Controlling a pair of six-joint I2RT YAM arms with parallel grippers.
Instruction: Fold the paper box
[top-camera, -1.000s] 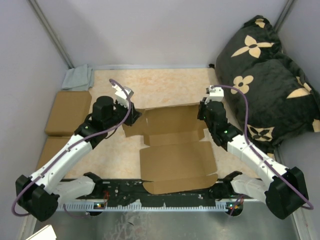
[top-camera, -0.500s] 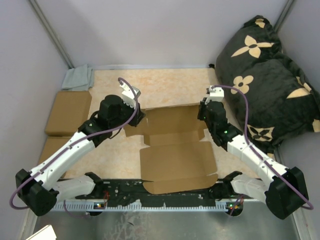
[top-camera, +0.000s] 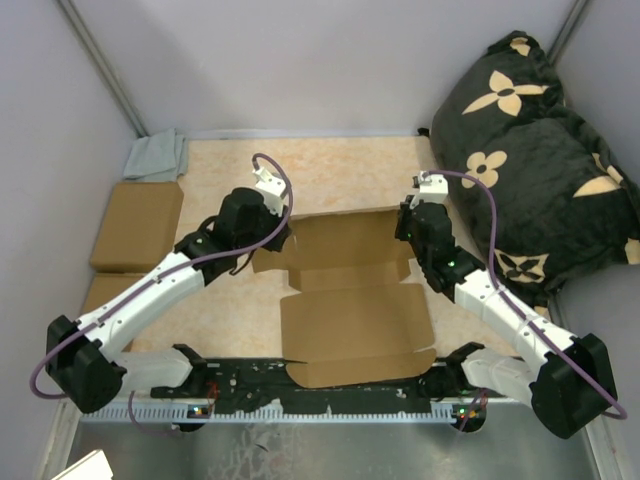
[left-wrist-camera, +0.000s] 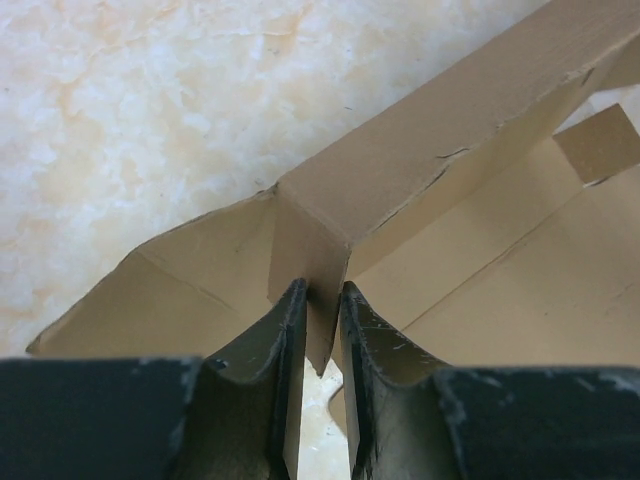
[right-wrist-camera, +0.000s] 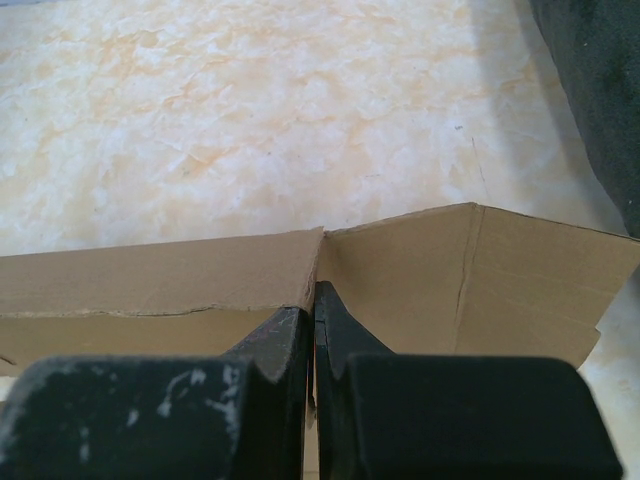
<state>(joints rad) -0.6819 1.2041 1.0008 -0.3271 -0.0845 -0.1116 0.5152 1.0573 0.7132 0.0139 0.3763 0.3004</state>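
No text or label readable — anywhere.

We see the paper box (top-camera: 350, 300), plain brown and mostly open, in the middle of the table (top-camera: 330, 165). Its big near part lies flat. Its far wall is lifted up, and the small flaps at both far corners are bent.

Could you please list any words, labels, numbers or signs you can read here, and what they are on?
None readable in any view. The plain brown cardboard box blank is unprinted; the black fabric cushion bears only beige flower motifs, no letters.
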